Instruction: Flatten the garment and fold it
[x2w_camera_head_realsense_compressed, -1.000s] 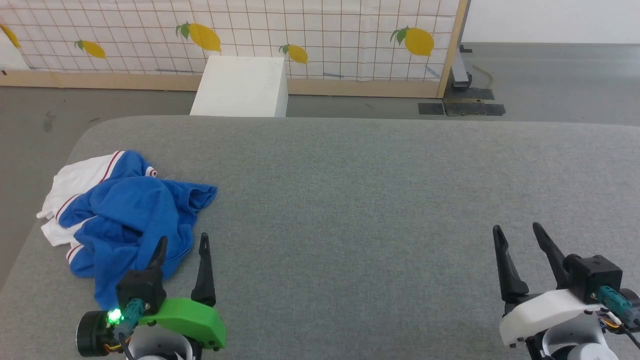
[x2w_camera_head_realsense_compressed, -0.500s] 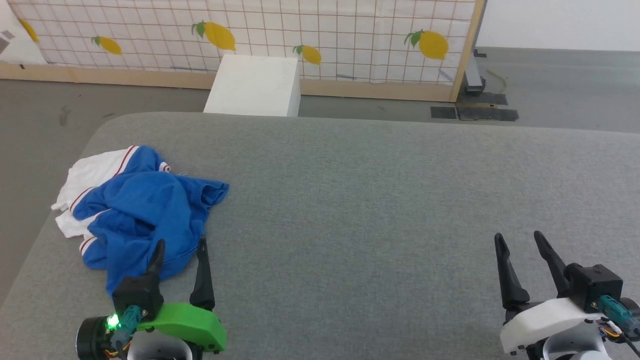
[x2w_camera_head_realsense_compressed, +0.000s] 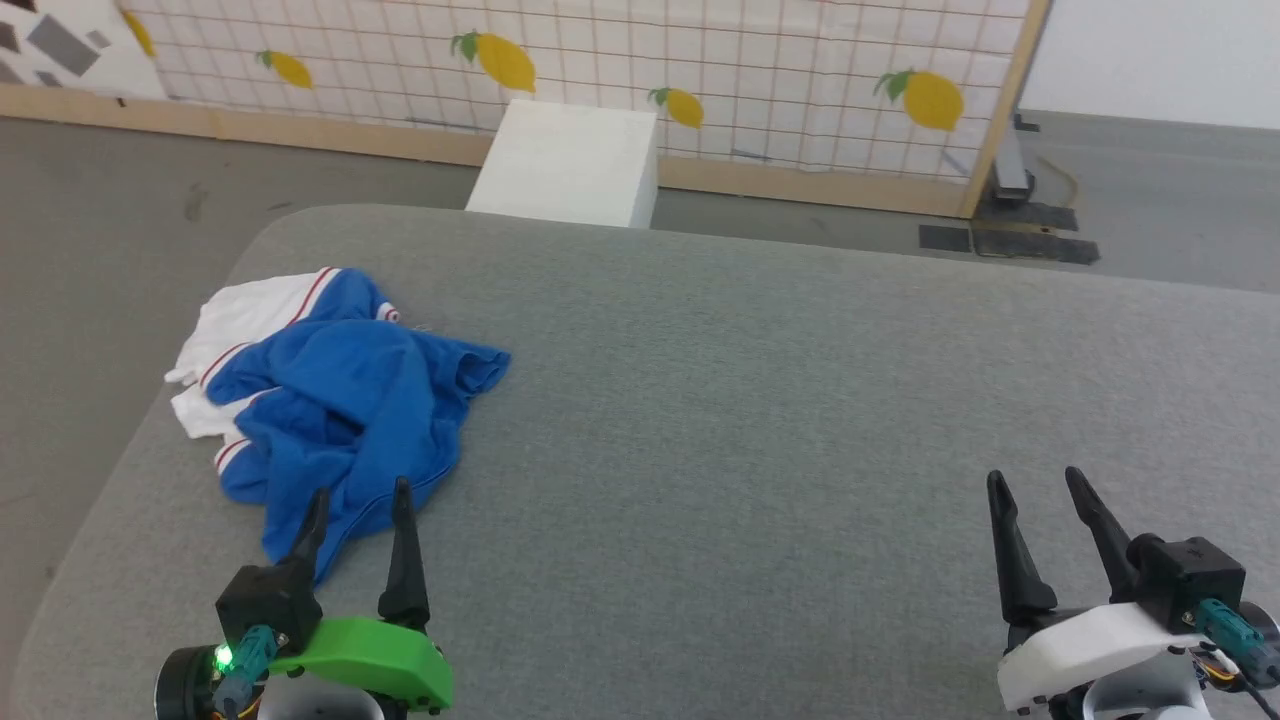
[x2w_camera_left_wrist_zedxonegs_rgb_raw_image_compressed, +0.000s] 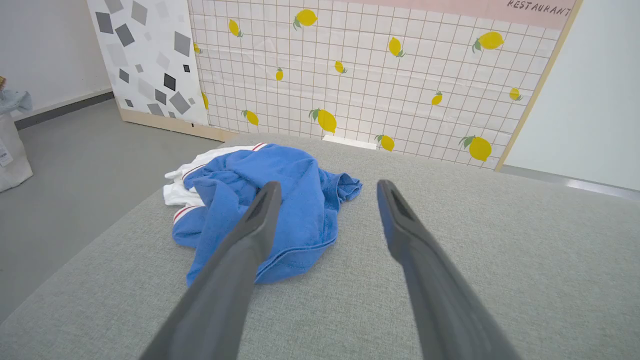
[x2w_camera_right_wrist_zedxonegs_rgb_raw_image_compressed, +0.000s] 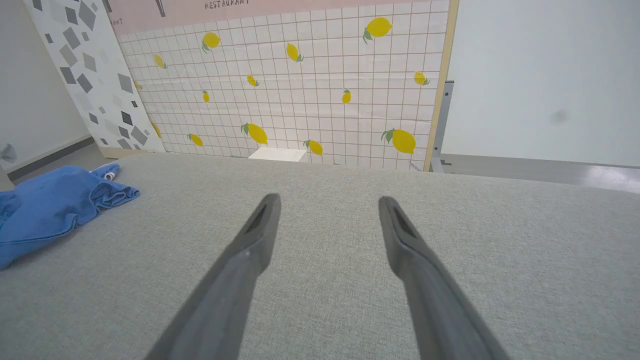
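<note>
The garment (x2w_camera_head_realsense_compressed: 340, 400) is a royal-blue T-shirt with white sleeves and thin red stripes, lying in a crumpled heap near the left end of the grey padded table (x2w_camera_head_realsense_compressed: 750, 400). In the left wrist view the garment (x2w_camera_left_wrist_zedxonegs_rgb_raw_image_compressed: 295, 200) lies just ahead of the fingers, and in the right wrist view the garment (x2w_camera_right_wrist_zedxonegs_rgb_raw_image_compressed: 55, 205) sits at the far left. My left gripper (x2w_camera_head_realsense_compressed: 358, 495) stands open just short of the heap's near edge, nothing between its fingers. Far to the right, near the front edge, my right gripper (x2w_camera_head_realsense_compressed: 1035, 478) is open over bare fabric.
A white box (x2w_camera_head_realsense_compressed: 570, 165) stands on the floor behind the table, before a lemon-patterned tiled screen (x2w_camera_head_realsense_compressed: 700, 60) with a wooden frame. The table's left edge (x2w_camera_head_realsense_compressed: 130, 460) drops to grey floor close beside the garment.
The whole head picture has shifted rightward and tilted, so the camera turned left. Both grippers have moved a little along with the camera and stay open; the garment lies unchanged.
</note>
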